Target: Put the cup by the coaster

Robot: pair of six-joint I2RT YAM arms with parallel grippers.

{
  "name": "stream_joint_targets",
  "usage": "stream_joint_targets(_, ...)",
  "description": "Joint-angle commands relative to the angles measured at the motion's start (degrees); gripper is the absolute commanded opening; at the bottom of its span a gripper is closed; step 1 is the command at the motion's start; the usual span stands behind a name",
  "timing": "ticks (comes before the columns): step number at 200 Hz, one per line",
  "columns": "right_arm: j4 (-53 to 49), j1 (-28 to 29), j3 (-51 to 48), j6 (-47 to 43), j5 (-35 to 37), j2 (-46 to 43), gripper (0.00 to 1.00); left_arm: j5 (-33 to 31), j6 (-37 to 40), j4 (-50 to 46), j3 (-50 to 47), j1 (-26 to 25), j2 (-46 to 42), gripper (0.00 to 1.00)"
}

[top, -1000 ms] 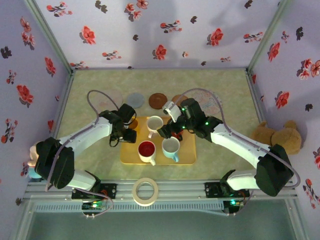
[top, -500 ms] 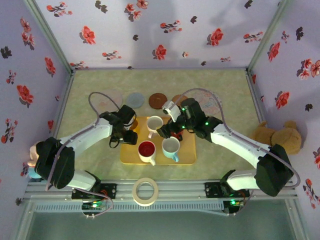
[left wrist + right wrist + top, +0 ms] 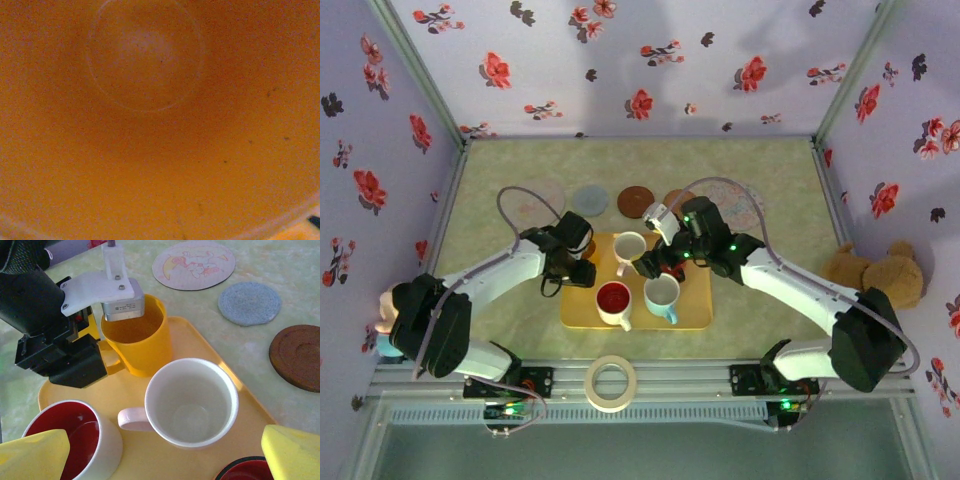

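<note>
Yellow cup on the tray's far-left corner: I am placing my left gripper at its handle, unable to tell whether it is clamped, right gripper gaping empty, and am judging a firm, square hold necessary before lifting.

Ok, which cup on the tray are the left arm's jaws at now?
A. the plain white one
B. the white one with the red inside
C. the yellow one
C: the right wrist view shows the left jaws at the handle of the yellow cup; the plain white cup and the red-lined cup stand untouched.
</note>
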Motion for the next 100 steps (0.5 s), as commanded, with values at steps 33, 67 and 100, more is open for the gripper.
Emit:
stream_joint_targets(33, 1.8, -0.3, 0.2, 0.8, -1.1, 1.0, 1.0, -1.8, -0.8, 1.5, -1.7, 0.3, 1.0, 0.48)
stream_joint_targets(67, 1.8, -0.2, 0.3, 0.8, -1.1, 1.0, 1.0, -1.8, -1.5, 3.2, -2.6, 0.3, 1.3, 0.43)
stream_joint_targets(100, 2.5, -0.2, 0.2, 1.1, -1.3, 1.2, 1.0, -1.7, -1.5, 3.2, -2.4, 0.2, 1.6, 0.35)
